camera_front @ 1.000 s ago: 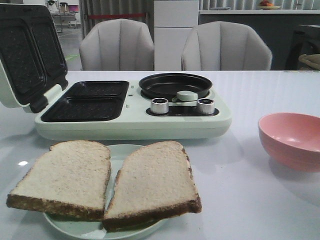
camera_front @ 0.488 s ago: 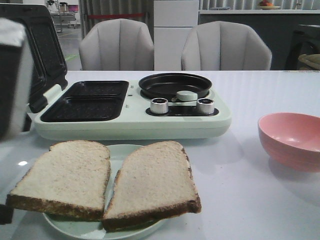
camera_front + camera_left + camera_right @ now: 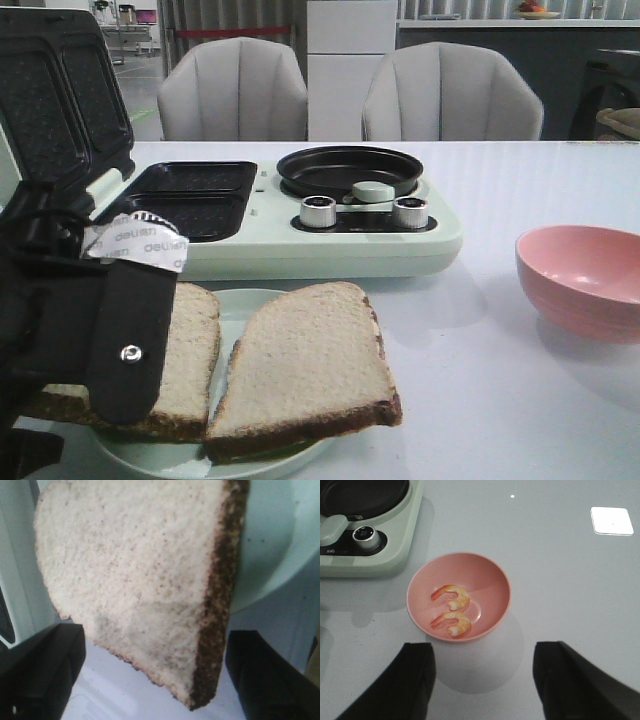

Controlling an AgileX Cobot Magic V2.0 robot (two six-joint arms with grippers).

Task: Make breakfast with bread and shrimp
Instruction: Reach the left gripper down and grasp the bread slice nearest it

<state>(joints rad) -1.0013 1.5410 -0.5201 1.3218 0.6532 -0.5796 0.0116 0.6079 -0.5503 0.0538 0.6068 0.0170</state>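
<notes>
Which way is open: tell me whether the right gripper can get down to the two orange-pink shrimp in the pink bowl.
Probably yes. The right gripper hangs open over the table, near the pink bowl; the two curved orange-pink shrimp lie uncovered inside, with nothing between.

A glossy white worktop carries three items. At the back stands a pale green breakfast maker with a black grill tray, a round black pan and two silver knobs; its lid is raised on the robot's left side. Directly in front of it sits a round pale green plate, on the left half of the worktop near the front edge. Well apart on the robot's right rests a round pink bowl, which in the right wrist view stands just beside the appliance's corner on bare, reflective surface.
</notes>
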